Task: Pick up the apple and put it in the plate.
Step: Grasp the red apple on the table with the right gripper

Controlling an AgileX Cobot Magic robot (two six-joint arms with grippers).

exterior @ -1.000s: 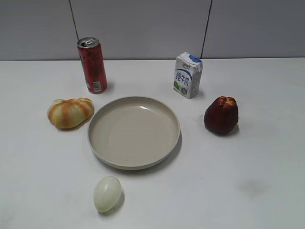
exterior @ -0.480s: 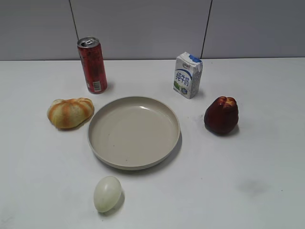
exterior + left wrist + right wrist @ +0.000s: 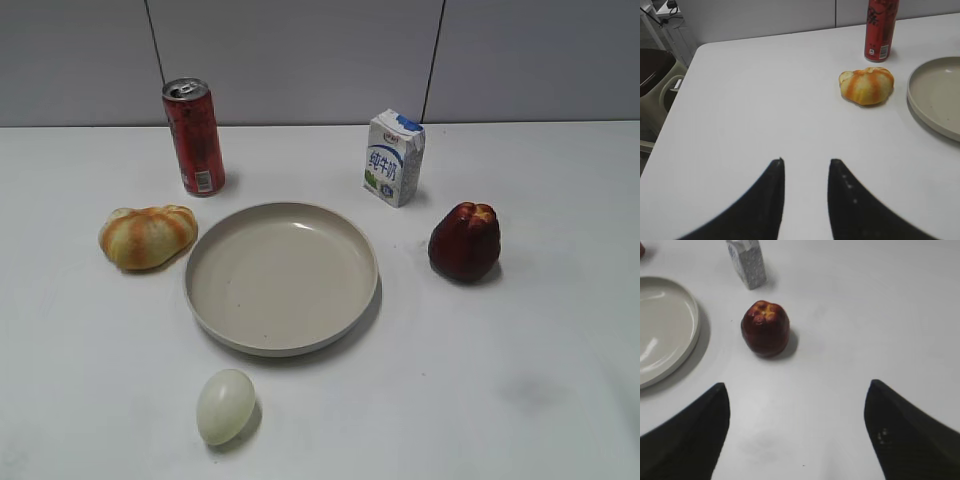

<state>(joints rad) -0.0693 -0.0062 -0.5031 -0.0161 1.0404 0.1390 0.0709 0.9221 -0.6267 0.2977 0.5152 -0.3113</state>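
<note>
The apple stands upright on the table, long axis vertical, lobed top up, right of the plate and apart from it; the right gripper gapes wide, empty, short of the apple; the left gripper is narrowly parted, holding nothing.

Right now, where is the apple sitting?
In the exterior view the apple stands on the table right of the plate, below and right of the milk carton, untouched by either arm.
</note>
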